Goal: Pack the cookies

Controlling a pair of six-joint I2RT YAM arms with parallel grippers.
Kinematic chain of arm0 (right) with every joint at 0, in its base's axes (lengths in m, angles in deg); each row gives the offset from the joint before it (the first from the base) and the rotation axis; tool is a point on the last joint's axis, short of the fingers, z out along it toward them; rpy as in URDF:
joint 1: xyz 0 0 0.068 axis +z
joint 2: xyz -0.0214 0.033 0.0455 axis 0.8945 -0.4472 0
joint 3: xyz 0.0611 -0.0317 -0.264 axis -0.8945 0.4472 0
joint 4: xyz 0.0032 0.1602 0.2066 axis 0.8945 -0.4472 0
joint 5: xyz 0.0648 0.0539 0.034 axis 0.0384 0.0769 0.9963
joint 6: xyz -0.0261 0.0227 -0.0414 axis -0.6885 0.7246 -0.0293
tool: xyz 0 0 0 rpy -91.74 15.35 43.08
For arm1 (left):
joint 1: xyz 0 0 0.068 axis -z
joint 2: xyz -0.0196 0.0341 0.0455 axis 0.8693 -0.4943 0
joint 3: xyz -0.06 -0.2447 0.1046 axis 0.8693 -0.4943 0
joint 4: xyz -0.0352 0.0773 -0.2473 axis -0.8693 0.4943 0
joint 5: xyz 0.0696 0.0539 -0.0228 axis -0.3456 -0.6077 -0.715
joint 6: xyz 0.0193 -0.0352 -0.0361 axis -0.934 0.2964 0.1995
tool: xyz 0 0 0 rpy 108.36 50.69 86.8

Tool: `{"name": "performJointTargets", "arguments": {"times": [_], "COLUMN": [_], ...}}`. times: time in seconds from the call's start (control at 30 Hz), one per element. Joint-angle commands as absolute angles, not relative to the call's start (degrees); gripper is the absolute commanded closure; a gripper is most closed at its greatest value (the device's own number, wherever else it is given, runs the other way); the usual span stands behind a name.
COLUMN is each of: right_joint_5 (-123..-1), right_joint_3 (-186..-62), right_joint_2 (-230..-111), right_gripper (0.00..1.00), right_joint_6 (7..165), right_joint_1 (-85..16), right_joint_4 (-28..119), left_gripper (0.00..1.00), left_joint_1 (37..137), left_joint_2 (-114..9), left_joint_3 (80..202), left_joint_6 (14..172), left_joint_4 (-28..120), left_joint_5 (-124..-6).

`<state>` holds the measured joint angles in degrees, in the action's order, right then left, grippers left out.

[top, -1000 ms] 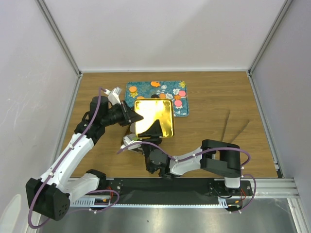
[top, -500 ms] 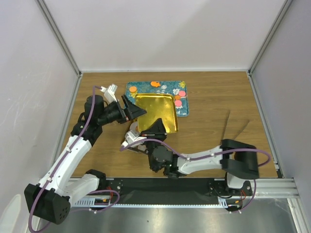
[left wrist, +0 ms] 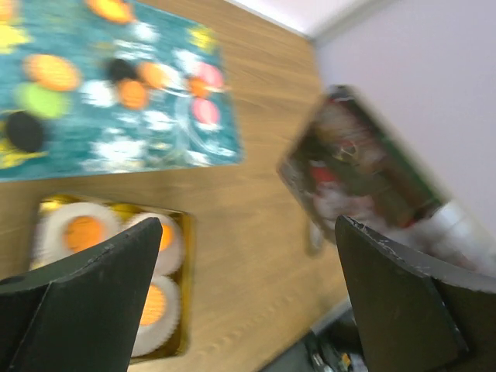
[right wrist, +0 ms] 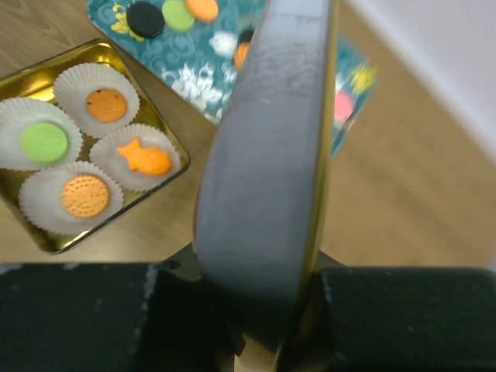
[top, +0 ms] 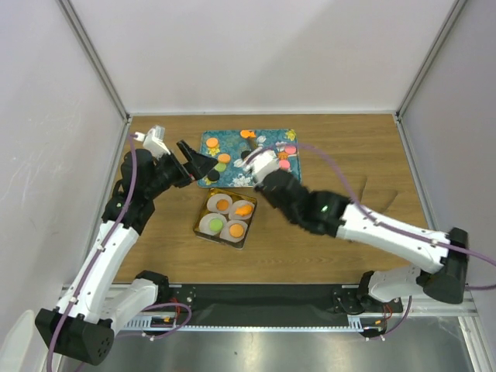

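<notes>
Packing looks well along: the gold tin (right wrist: 31, 85) sits on the table with four white cups (right wrist: 97, 101) in it, and each cup has one of the cookies (right wrist: 84, 195), three orange and one green. More cookies, orange, green, pink and dark, lie loose on the teal tray (top: 232, 139) just behind the tin. All the cups I can see are filled, so my guess is that what remains is closing the tin, unless more cookies are meant to go in. The right gripper (right wrist: 263, 318) is clamped on the lid (right wrist: 271, 155), held on edge above the tray and apart from the tin. The left gripper (top: 198, 163) is spread wide with nothing in it, beside the tray's left end. The right wrist view shows the clamp on the lid's rim and that one orange cookie is fish-shaped. The left wrist view, though blurred, shows the lid's printed face. The top view alone shows both arms, but there the right arm largely hides the lid
</notes>
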<state>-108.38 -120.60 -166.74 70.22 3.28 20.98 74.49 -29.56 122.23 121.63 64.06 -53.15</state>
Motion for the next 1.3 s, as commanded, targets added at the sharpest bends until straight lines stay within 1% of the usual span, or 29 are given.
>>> {"name": "performJointTargets", "arguments": {"times": [0.0,0.03,0.07,0.13,0.17,0.27,0.3,0.33,0.4,0.43,0.57,0.67,0.8,0.87,0.9,1.03,1.13,1.27], "right_joint_5": [-85.6,-79.8,-69.7,-60.7,-52.9,-42.4,-40.7,-37.7,-35.9,-34.8,-32.2,-30.4,-30.1,-30.1,-30.1,-29.3,-29.1,-28.8], "right_joint_3": [-122.3,-121.4,-120.5,-117.3,-116.2,-112.1,-111.1,-109.1,-107.3,-106.2,-103.1,-101.8,-101.0,-100.4,-100.2,-99.5,-99.2,-98.8], "right_joint_2": [-161.3,-160.4,-158.7,-157.5,-157.2,-156.5,-156.1,-155.9,-155.0,-154.7,-153.3,-153.3,-153.1,-152.8,-152.7,-153.0,-153.2,-153.7], "right_gripper": [0.99,0.99,0.99,0.98,0.98,0.97,0.97,0.97,0.97,0.96,0.95,0.96,0.96,0.95,0.95,0.95,0.95,0.95], "right_joint_6": [87.9,89.4,91.2,96.3,97.7,103.6,105.2,107.6,109.8,111.1,113.5,114.6,114.6,114.9,115.0,115.7,116.1,116.5], "right_joint_1": [-5.8,-12.2,-14.8,-22.7,-25.0,-30.6,-31.7,-33.5,-34.6,-35.2,-38.0,-38.9,-39.3,-39.6,-39.6,-40.6,-40.9,-41.3], "right_joint_4": [13.0,15.1,16.3,19.0,21.6,27.9,29.1,31.9,34.4,35.7,38.7,40.3,40.4,41.0,41.1,42.0,42.5,43.2], "left_gripper": [0.00,0.00,0.01,0.03,0.05,0.10,0.11,0.14,0.15,0.19,0.23,0.28,0.39,0.51,0.51,0.60,0.64,0.65], "left_joint_1": [73.7,73.7,73.7,73.5,73.1,72.9,72.9,72.6,72.6,72.5,71.5,71.0,71.0,71.3,71.3,74.3,77.7,83.4], "left_joint_2": [-27.8,-27.5,-27.5,-27.8,-28.1,-29.6,-30.2,-31.0,-31.5,-31.8,-32.0,-33.5,-34.9,-34.1,-33.5,-30.4,-27.3,-25.4], "left_joint_3": [121.8,120.5,119.5,115.6,114.4,109.5,108.3,105.9,103.4,101.1,95.4,92.0,89.4,87.5,86.8,84.5,83.3,82.9], "left_joint_6": [120.6,121.8,122.6,126.0,126.9,130.6,131.8,133.4,134.9,135.9,137.6,138.7,138.7,138.7,139.0,140.4,141.8,143.7], "left_joint_4": [69.5,71.5,72.3,72.4,72.2,69.8,69.1,66.8,64.6,63.0,59.1,55.7,52.9,50.8,50.1,50.6,51.3,51.4], "left_joint_5": [-68.7,-72.3,-78.3,-81.7,-82.4,-83.3,-83.1,-82.3,-81.8,-81.9,-82.0,-80.6,-78.9,-76.9,-76.1,-75.8,-76.1,-77.5]}}
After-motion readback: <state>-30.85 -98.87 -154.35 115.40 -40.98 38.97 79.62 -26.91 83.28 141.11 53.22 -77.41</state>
